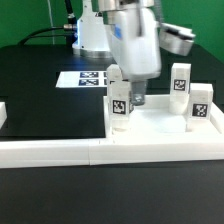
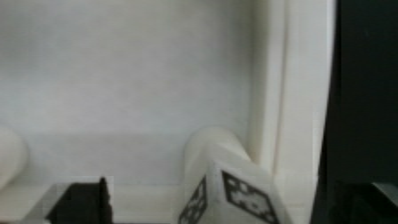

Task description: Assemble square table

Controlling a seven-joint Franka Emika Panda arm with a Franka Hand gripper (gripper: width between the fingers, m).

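Note:
The white square slab (image 1: 155, 128) lies flat on the black table. White tagged legs stand upright on it: one at the exterior view's left (image 1: 118, 103) and two at the right (image 1: 180, 80) (image 1: 201, 106). My gripper (image 1: 136, 98) hangs low over the slab, just right of the left leg. In the wrist view the slab (image 2: 143, 90) fills the left and middle of the frame. The tagged leg (image 2: 235, 190) stands between a dark finger (image 2: 82, 202) and the dark far side. There is a gap between finger and leg, and the jaws look open. The second finger is not distinct.
Long white border bars (image 1: 100, 152) run along the front of the slab, with another piece at the exterior view's left edge (image 1: 3, 113). The marker board (image 1: 83, 78) lies behind on the black table (image 1: 40, 80). A rounded white part (image 2: 7, 160) shows at the wrist view's edge.

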